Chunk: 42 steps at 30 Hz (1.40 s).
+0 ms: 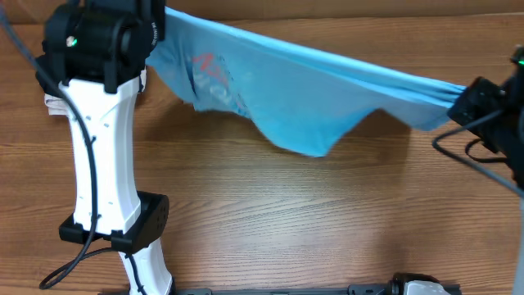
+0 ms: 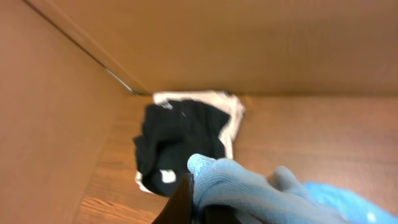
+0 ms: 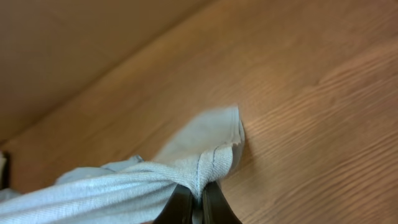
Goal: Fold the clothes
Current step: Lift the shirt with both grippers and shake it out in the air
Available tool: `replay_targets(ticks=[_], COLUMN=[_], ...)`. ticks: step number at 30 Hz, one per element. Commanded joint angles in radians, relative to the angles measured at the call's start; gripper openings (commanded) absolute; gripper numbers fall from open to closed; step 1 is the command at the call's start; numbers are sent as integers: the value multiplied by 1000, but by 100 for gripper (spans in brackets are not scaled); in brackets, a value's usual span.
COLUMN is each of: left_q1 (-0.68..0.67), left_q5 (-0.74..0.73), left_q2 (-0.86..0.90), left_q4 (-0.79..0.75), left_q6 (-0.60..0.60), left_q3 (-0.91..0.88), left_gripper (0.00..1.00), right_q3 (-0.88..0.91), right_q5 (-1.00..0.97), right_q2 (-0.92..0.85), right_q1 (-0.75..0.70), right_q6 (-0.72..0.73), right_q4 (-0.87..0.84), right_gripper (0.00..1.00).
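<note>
The light sky-blue T-shirt (image 1: 303,90) hangs stretched in the air between my two arms, across the back of the table, with coral and white lettering showing near its left end. My left gripper (image 2: 198,202) is shut on a bunched end of the shirt (image 2: 249,190); in the overhead view the arm's head hides it. At the far right my right gripper (image 1: 463,100) pinches the other end. In the right wrist view the right gripper (image 3: 198,198) clamps a gathered, hemmed corner of the shirt (image 3: 186,165) high above the wooden table (image 3: 311,124).
A black garment with a white tag (image 2: 177,140) lies on a beige folded garment (image 2: 230,109) in the table's back left corner, against the brown cardboard walls (image 2: 249,43). The left arm's white link (image 1: 102,156) stands over the left side of the table (image 1: 327,221).
</note>
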State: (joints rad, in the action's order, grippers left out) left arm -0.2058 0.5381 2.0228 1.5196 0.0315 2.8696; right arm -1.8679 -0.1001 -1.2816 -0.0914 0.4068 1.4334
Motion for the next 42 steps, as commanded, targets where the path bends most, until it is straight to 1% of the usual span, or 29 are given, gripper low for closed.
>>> replay_targets(ticks=[1,5,9,13,17,21,24,27,29,34,35,39,42], left_q1=[11,11,11,11,11,11,11,11,33,108,126,135,135], left_q5=[124,124,124,123,122,85,81,82,80,26,15,14,12], left_q2=[-84,-194,-291,-381,-396,-363,-305,-228,-134,18,60,89,77], left_q4=[-6,-10,-26,-71,-110,-132,-154,-188,-233,-366,-420,-533,-597], left_q6=[18,17,0,-49,-73,-74,-86,-113,-122,-121,-121,-122,-124], left_q3=[100,148,148,148,148,129,102,81,74,74,74,75,79], left_gripper=[4,4,4,4,4,4,4,4,4,4,4,4,4], right_q3=[-128,-249,-308,-318,-296,-292,-292,-292,-292,-292,-292,-303,-338], right_q5=[-60,-101,-150,-194,-195,-195,-195,-191,-191,-188,-188,-187,-187], right_q2=[93,161,198,202,180,122,43,-55,-167,-352,-394,-406,-398], right_q1=[-10,-10,-10,-9,-9,-9,-9,-9,-9,-9,-9,-9,-9], right_q6=[-15,-15,-15,-23,-46,-71,-101,-131,-159,-203,-203,-204,-206], right_q4=[33,83,99,95,75,39,5,-32,-88,-296,-386,-594,-637], right_gripper=[4,4,4,4,4,4,4,4,4,4,4,4,4])
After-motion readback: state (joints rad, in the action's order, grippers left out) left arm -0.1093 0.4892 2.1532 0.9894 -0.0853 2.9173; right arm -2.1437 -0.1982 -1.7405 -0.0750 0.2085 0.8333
